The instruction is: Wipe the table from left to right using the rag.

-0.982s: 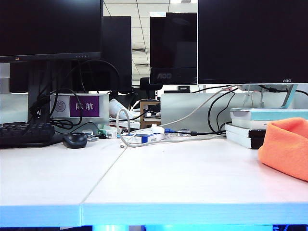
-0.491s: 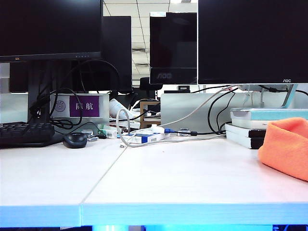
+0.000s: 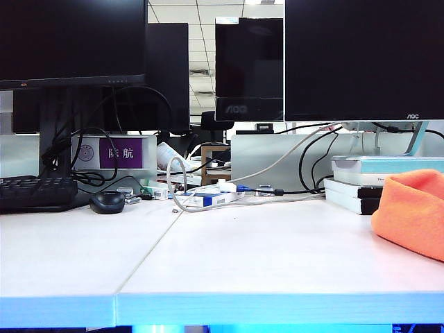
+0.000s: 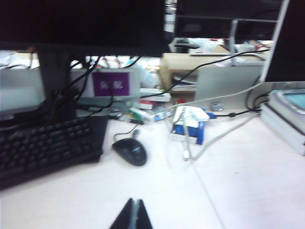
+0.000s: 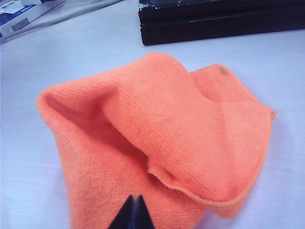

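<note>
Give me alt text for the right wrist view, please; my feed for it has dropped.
The crumpled orange rag lies on the white table and fills most of the view, with the right gripper hovering over its near edge, fingers shut and holding nothing. Beyond the rag sits a stack of flat black items.
</note>
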Robot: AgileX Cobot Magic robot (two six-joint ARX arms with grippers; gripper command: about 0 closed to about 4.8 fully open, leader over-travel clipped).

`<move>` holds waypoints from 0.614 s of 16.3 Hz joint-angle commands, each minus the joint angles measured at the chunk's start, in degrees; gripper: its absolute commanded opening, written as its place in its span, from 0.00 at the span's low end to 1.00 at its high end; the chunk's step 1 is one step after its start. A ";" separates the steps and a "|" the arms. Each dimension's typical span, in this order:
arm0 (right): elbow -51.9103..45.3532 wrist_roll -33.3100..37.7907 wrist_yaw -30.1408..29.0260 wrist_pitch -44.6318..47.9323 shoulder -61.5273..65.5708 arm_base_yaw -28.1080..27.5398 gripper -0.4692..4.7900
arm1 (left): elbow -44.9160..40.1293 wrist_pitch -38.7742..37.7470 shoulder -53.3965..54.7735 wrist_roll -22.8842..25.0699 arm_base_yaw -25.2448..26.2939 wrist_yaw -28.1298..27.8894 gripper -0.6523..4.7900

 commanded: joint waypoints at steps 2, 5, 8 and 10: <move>-0.39 0.15 -0.11 0.92 -0.02 0.07 0.09 | -9.44 2.56 -6.25 0.15 5.05 2.40 0.11; -0.39 0.15 -0.11 0.94 -0.02 0.07 0.09 | -17.18 5.60 -10.73 0.15 9.53 10.82 0.11; -0.39 0.13 -0.11 0.39 -0.28 0.07 0.09 | -21.22 6.38 -12.48 0.11 12.85 11.52 0.11; -0.39 0.15 -0.09 0.33 -0.24 0.07 0.09 | -22.75 8.59 -12.48 0.11 12.85 11.50 0.11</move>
